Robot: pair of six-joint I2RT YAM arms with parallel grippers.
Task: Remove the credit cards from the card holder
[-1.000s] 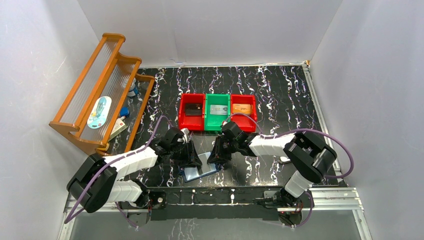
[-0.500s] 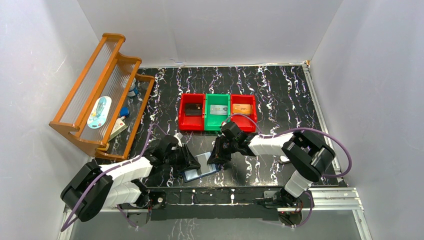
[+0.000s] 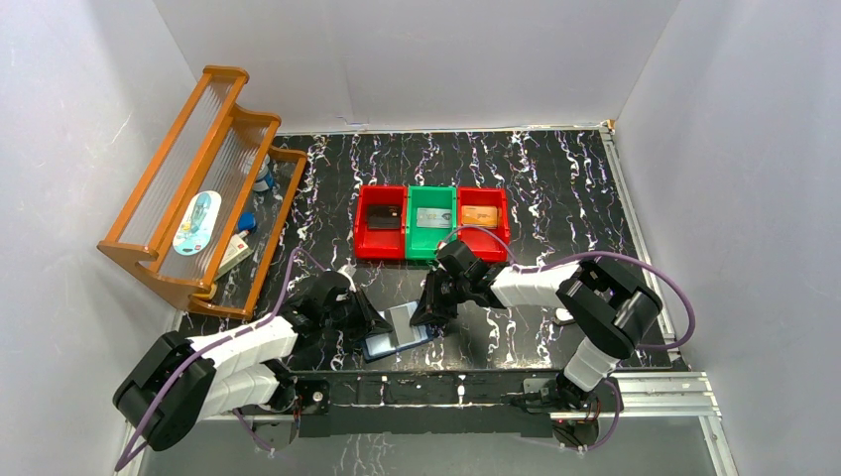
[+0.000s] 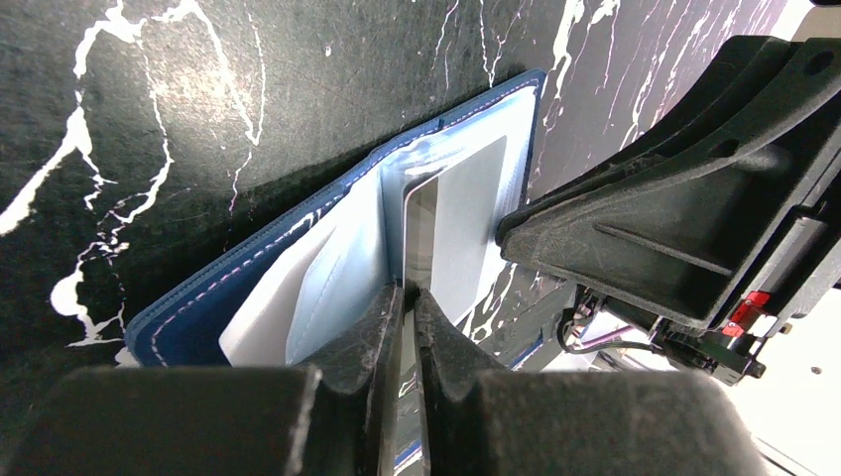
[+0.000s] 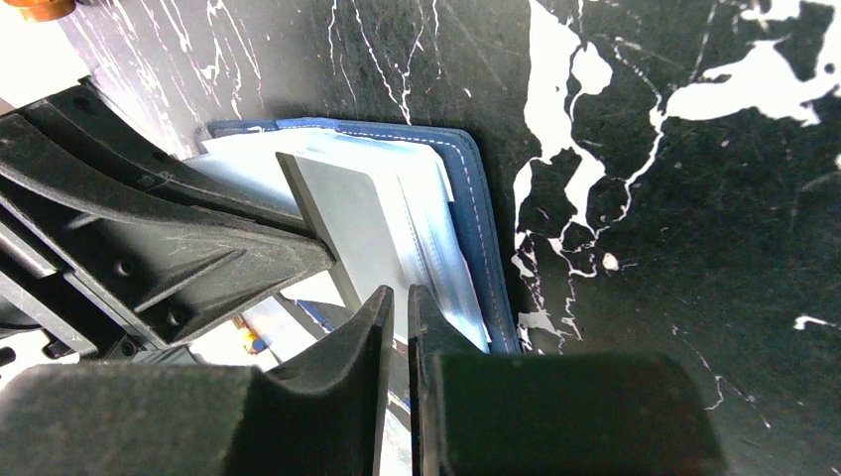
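Observation:
The navy-blue card holder (image 3: pixel 383 347) lies open on the table near the front edge, its pale sleeves up; it also shows in the left wrist view (image 4: pixel 248 288) and the right wrist view (image 5: pixel 474 213). A grey credit card (image 3: pixel 401 319) stands partly out of a sleeve. My left gripper (image 4: pixel 410 295) is shut on the card's edge (image 4: pixel 420 223), at the holder's left side (image 3: pixel 375 319). My right gripper (image 5: pixel 400 296) is shut on a thin sleeve at the holder's opposite side (image 3: pixel 424 315), facing the card (image 5: pixel 342 213).
Behind the grippers stand a red bin (image 3: pixel 382 220) with a black card, a green bin (image 3: pixel 432 218) with a silver card and a red bin (image 3: pixel 482 216) with an orange card. A wooden rack (image 3: pixel 198 188) with small items leans at the left wall.
My left arm has tilted toward the near left, its gripper still at the card. More of the grey card shows out of the sleeve. The right gripper has stayed put.

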